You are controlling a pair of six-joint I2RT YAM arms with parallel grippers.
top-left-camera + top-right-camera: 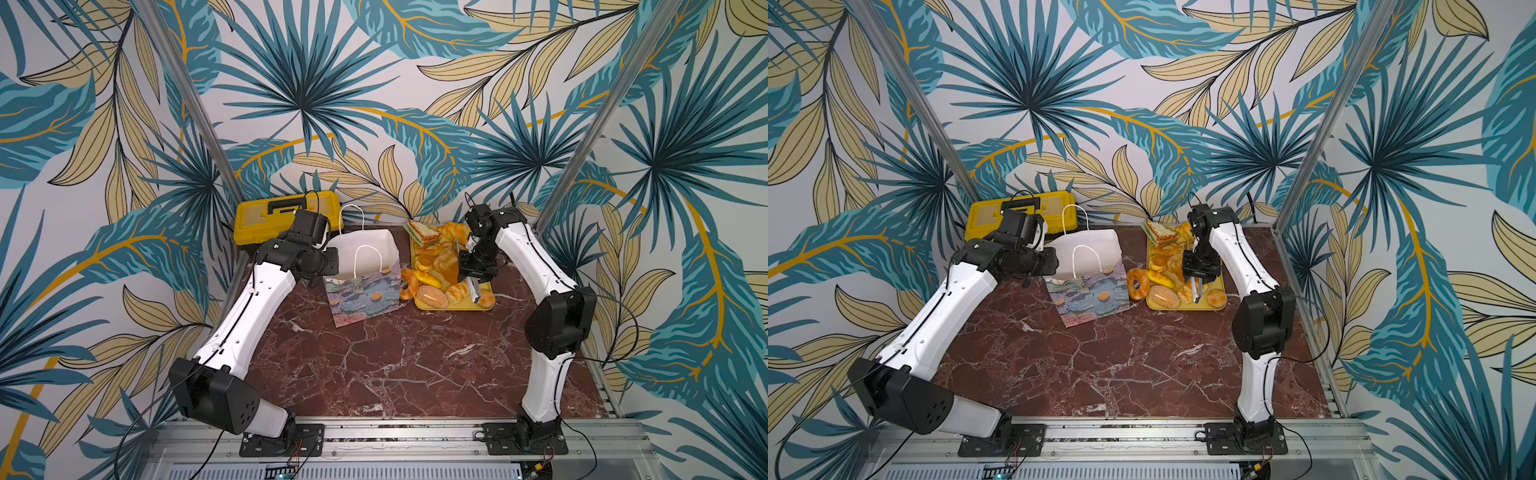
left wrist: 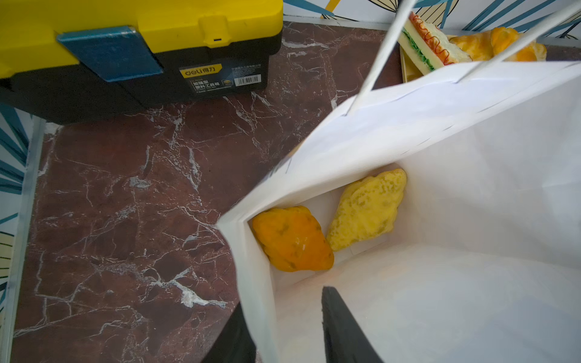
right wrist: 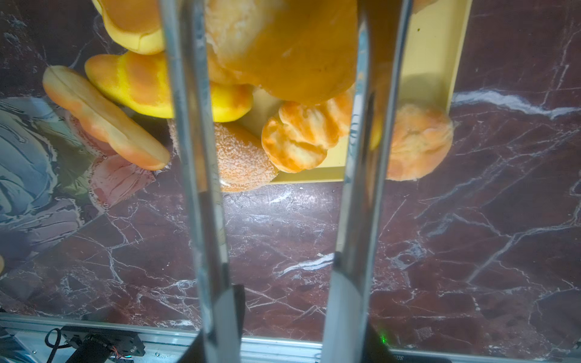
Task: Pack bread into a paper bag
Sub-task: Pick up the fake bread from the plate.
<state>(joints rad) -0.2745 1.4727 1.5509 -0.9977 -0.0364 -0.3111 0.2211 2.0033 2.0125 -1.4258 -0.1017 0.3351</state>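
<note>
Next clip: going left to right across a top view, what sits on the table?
yellow toolbox → paper bag → ring doughnut → yellow tray

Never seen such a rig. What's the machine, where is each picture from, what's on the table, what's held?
Two robot arms stand at a marble table. Two pictures look down from overhead; two come from wrist cameras. On it: a yellow toolbox, the paper bag, a yellow tray of toy bread. An orange piece and a yellow piece lie in the bag. The left gripper straddles the bag's wall, jaws apart. The right gripper hovers over the tray; whether it grips is unclear.
</note>
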